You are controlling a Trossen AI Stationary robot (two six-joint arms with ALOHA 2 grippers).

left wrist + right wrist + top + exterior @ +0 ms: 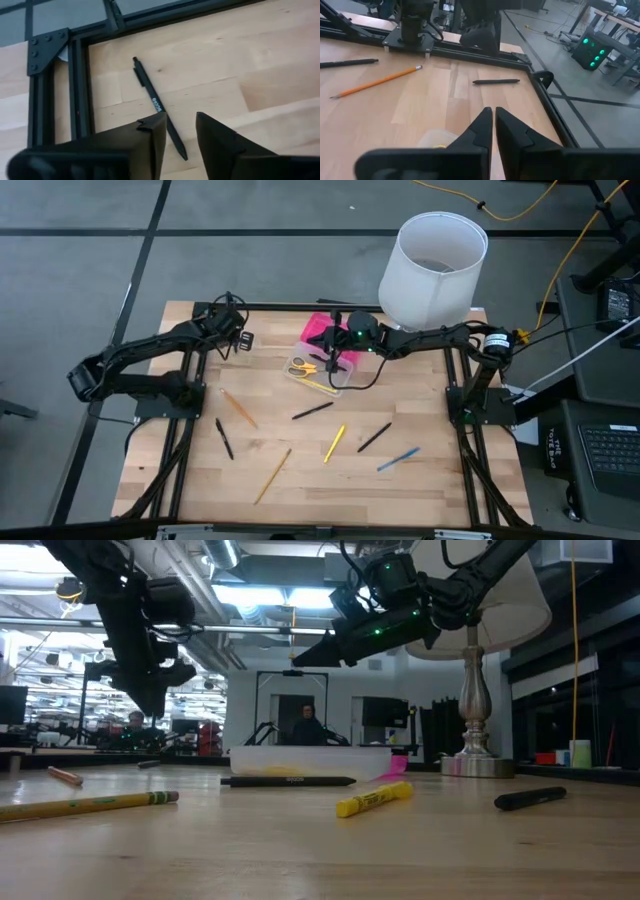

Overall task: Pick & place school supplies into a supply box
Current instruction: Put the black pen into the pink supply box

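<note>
Left gripper (243, 340): hangs above the far left part of the wooden surface (430, 480), clear of it; jaws spread, nothing between them; its wrist view looks down on a black pen (159, 107).
Orange-tan pencil (239, 408): thin, lies flat at left, long axis diagonal, near end pointing right.
Black pen, left (224, 437): flat, long axis nearly front to back, slightly slanted.
Yellow pencil (272, 476): long, thin, diagonal, far end leaning right; near front edge.
Supply box (322, 363): far centre of the surface; pink textured half (316, 327) toward the back, translucent clear half toward the front, long axis diagonal.
Scissors (302, 366): yellow-handled, lying inside the clear half.
Black pen, centre (312, 411): just in front of the box, near horizontal.
Yellow marker (334, 444): stubby, diagonal, far end right.
Right gripper (333, 352): above the box, over the pink half; jaws pressed together, holding nothing visible.
Black pen, right (374, 437): diagonal.
Blue pen (398, 459): diagonal, farthest right.
Lamp (432, 272): white shade, metal stem, far right corner.
</note>
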